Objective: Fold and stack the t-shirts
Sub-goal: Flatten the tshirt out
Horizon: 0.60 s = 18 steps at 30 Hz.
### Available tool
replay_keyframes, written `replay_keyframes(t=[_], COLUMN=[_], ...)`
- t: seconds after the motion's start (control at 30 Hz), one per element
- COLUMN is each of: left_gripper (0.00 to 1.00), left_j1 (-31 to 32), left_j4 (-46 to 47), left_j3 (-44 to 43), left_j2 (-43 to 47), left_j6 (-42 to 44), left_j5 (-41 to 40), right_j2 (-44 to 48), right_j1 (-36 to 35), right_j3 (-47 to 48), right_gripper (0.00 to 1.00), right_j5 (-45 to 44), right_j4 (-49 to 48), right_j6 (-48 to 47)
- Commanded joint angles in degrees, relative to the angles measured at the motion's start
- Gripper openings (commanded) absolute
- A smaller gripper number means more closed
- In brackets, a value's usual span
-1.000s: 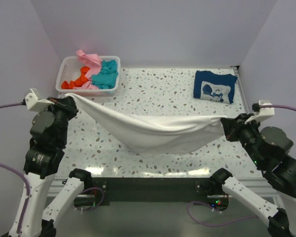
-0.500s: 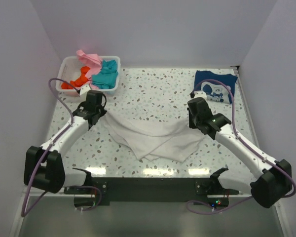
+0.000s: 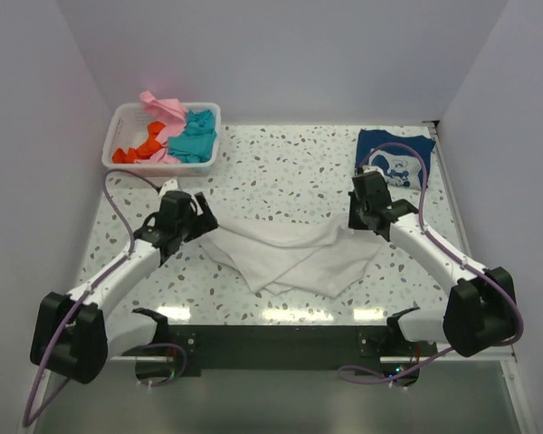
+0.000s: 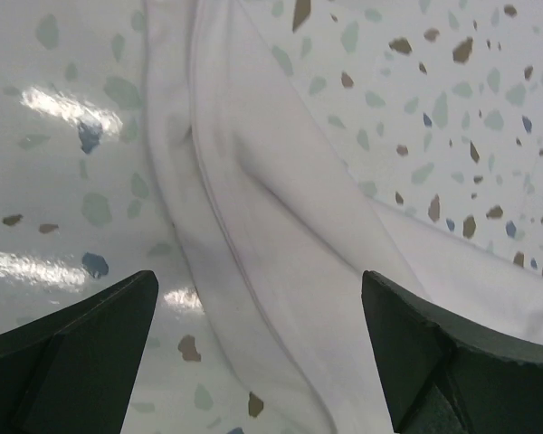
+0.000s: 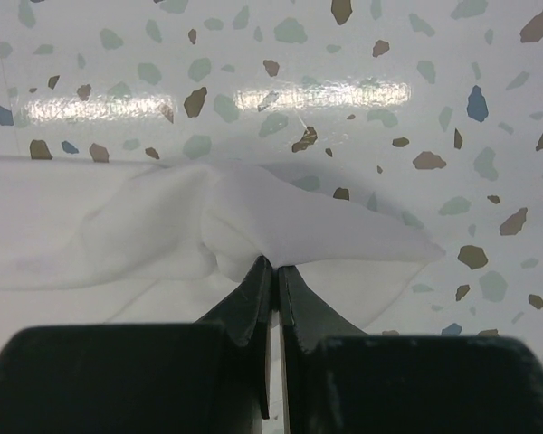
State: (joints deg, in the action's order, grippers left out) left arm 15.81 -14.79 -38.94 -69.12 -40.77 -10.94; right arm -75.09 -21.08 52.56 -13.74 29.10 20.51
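The white t-shirt (image 3: 290, 258) lies loosely folded and rumpled on the speckled table between the two arms. My left gripper (image 3: 202, 217) hovers over its left corner, open; in the left wrist view the cloth (image 4: 253, 226) lies flat between the spread fingers (image 4: 72, 348), untouched. My right gripper (image 3: 356, 220) is shut on the shirt's right corner, and the right wrist view shows a pinch of white fabric (image 5: 308, 226) at the closed tips (image 5: 273, 264). A folded navy t-shirt (image 3: 394, 158) with a white print lies at the back right.
A white slotted basket (image 3: 119, 127) stands at the back left, holding pink (image 3: 161, 107), teal (image 3: 195, 137) and orange (image 3: 145, 145) t-shirts. Side walls close in the table on the left and right.
Both arms came down and forward, laying the hanging white t-shirt on the table. The left gripper opened and let go of its corner; the right one stayed shut on its corner.
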Motion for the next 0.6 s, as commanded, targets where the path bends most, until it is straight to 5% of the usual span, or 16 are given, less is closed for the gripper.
replay_keyframes(t=[0.0, 0.33, 0.57], left_gripper=[1.0, 1.0, 0.89], left_j1=[8.1, 23.4, 29.8], left_j4=[-1.1, -0.1, 9.6], left_j3=[5.3, 26.0, 24.7], left_j2=[8.9, 30.3, 18.6], left_j6=[-2.6, -19.9, -19.4], left_j5=[5.0, 16.7, 16.9], right_j2=[0.6, 1.3, 1.4], right_j1=[0.1, 0.1, 0.3], right_j3=[-0.9, -1.4, -1.7], right_gripper=[0.02, 0.02, 0.02], right_j5=[-0.1, -1.2, -1.7], right_j4=[-2.6, -2.2, -1.9], right_j6=[0.8, 0.7, 0.5])
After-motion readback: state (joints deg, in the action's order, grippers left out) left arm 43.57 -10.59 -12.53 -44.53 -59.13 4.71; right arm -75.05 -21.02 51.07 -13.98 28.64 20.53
